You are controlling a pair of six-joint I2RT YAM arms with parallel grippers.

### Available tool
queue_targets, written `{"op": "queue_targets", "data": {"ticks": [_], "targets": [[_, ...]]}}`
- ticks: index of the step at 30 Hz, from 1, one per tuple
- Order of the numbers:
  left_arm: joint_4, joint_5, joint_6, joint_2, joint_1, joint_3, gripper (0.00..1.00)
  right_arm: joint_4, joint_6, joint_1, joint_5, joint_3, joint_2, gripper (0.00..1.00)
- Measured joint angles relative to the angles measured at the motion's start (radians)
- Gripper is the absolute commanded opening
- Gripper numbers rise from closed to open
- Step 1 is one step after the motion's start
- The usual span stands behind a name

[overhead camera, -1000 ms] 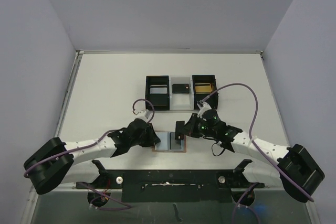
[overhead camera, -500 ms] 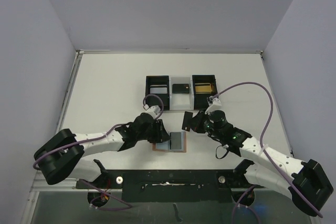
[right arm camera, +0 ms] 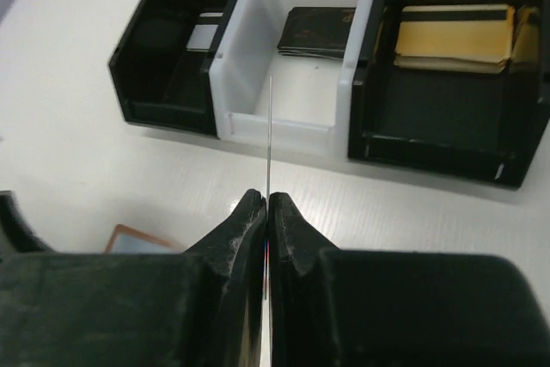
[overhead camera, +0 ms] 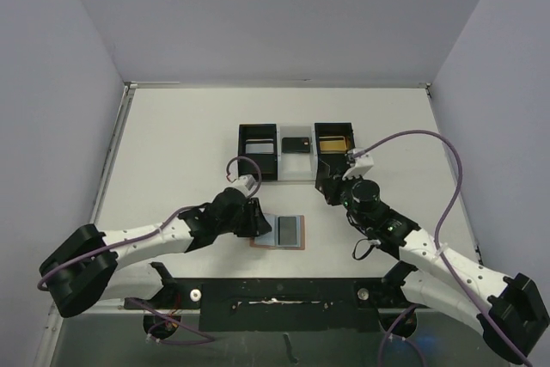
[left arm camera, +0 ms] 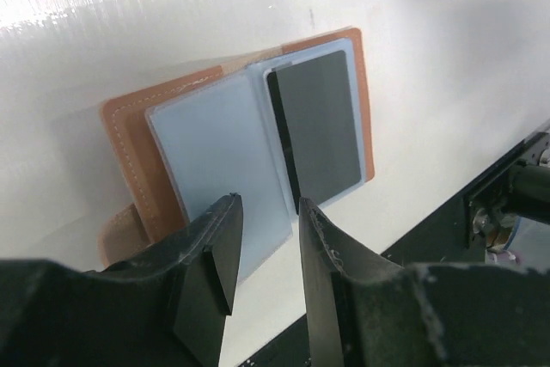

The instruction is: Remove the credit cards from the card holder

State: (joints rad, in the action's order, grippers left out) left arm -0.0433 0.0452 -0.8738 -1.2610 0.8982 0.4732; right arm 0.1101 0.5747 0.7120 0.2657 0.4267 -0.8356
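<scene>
The card holder (overhead camera: pixel 273 238) (left arm camera: pixel 129 139) lies open on the table, tan leather with light blue pockets. A dark grey panel sits in its right pocket. My left gripper (overhead camera: pixel 256 219) (left arm camera: pixel 266 242) hovers over the holder's near left edge, jaws open with nothing between them. My right gripper (overhead camera: pixel 331 185) (right arm camera: pixel 267 199) is shut on a thin credit card (right arm camera: pixel 269 126), seen edge-on, just in front of the tray. Other credit cards lie in the tray: silver (right arm camera: pixel 204 34), black (right arm camera: pixel 314 32) and gold (right arm camera: pixel 451 36).
The three-compartment tray (overhead camera: pixel 296 174) (right arm camera: pixel 284 126) stands behind the holder, black outer bins and a white middle one. The black arm mount (overhead camera: pixel 275 298) runs along the near table edge. Grey walls close in the table at the left, right and back.
My right gripper has carried its card up from the holder and back-right to the tray's front. My left gripper has opened and shifted slightly off the holder's left side.
</scene>
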Motion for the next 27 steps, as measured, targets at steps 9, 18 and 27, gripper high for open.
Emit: {"op": "queue_targets", "data": {"ticks": [9, 18, 27], "targets": [[0.188, -0.037, 0.089, 0.154, -0.081, 0.064, 0.64, 0.023, -0.403, 0.000, 0.068, 0.187, -0.231, 0.00], [0.388, 0.001, 0.254, 0.187, -0.348, 0.267, 0.72, 0.045, -0.703, -0.052, 0.008, 0.402, -0.483, 0.00], [0.477, 0.011, 0.389, 0.167, -0.461, 0.290, 0.73, -0.042, -0.953, -0.117, -0.101, 0.577, -0.682, 0.00]]}}
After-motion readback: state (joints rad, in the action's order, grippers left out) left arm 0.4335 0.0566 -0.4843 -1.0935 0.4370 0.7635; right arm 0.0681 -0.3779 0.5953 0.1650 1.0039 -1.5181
